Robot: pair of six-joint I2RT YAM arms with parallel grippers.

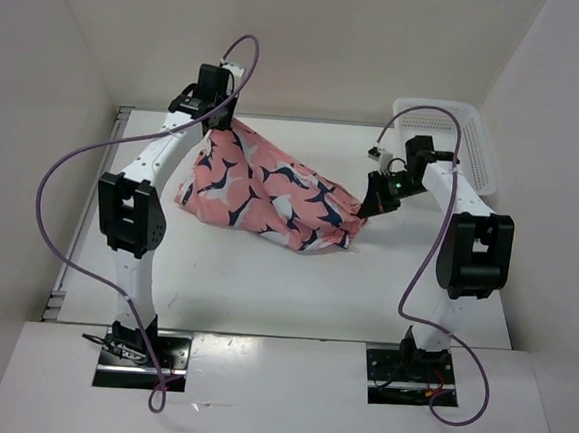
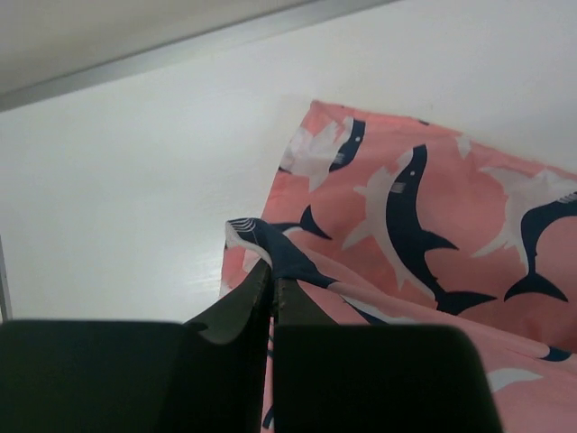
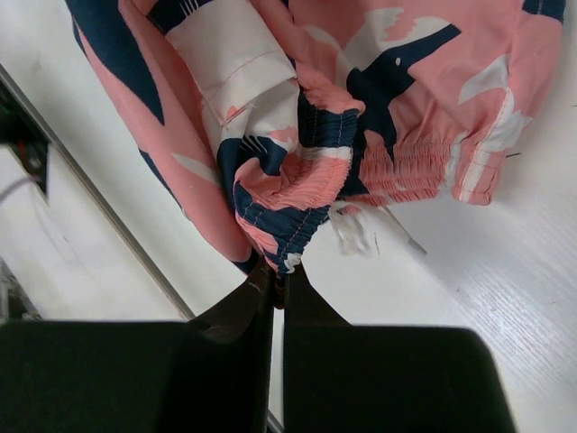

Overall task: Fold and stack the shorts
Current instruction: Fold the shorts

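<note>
The salmon-pink shorts (image 1: 262, 189) with navy and white shapes hang stretched between my two grippers above the middle of the table, sagging onto it. My left gripper (image 1: 220, 121) holds the far-left corner up high; in its wrist view the jaws (image 2: 271, 271) are shut on a navy fold of the shorts (image 2: 433, 216). My right gripper (image 1: 368, 208) holds the right end well above the table. In the right wrist view its jaws (image 3: 280, 271) are shut on the elastic waistband of the shorts (image 3: 306, 171).
A white mesh basket (image 1: 468, 140) stands at the back right, just behind my right arm. White walls close in the table on the left, back and right. A metal rail (image 1: 65, 269) runs along the table's left edge.
</note>
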